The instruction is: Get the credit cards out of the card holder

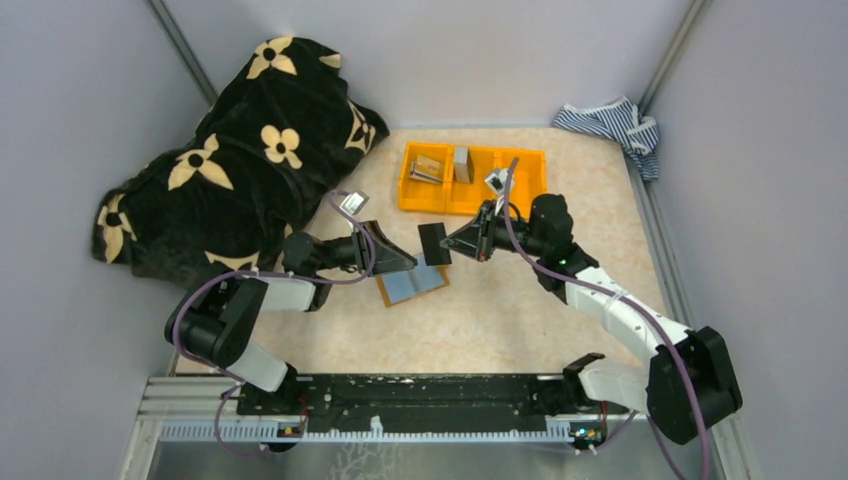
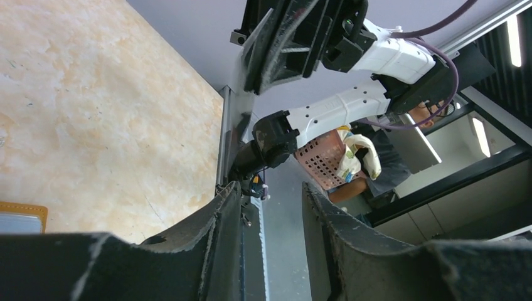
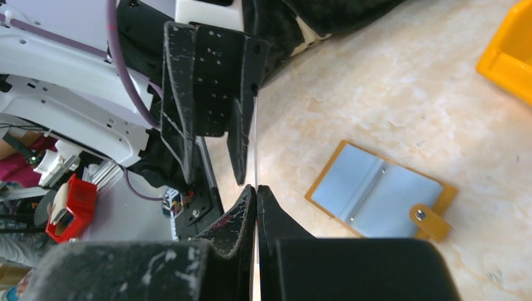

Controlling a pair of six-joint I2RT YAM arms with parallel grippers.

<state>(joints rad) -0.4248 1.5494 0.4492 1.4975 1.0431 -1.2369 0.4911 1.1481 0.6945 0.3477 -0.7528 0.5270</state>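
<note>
Between the two end effectors, one credit card (image 1: 433, 243), dark, held up off the surface (image 1: 520, 300) and seen edge-on from the right wrist view

Counts: 1 credit card visible, 1 card holder (image 3: 370, 191), 1 orange bin (image 1: 440, 205) with three compartments holding a few small items I can't identify, 2 arms

Right end effector (image 3: 256, 191): fingers pinched tight on the near edge of the credit card, which sticks out ahead of the tips toward the left end effector (image 2: 270, 188)

Left end effector: jaws apart with a clear gap and nothing clamped. The far end of the credit card runs just beside one of its fingers; can't tell if it touches

Card holder: below both end effectors, lying flat and unfolded on the surface, grey-blue inside facing up, orange-tan border, snap tab poking off one edge. No card seen in it; it is apart from both end effectors

Pose: both arms reach forward from their bases and bend at the elbow. The forearms angle inward so the end effectors point at each other, nearly tip to tip and roughly level above the surface. The left forearm comes in from the left, the right from the right

Orange bin lies beyond the right end effector. Black floral blanket (image 1: 250, 150) is bunched out past the left end effector's outer side. Striped cloth (image 1: 610, 125) is in the far corner, well apart from the right end effector
</note>
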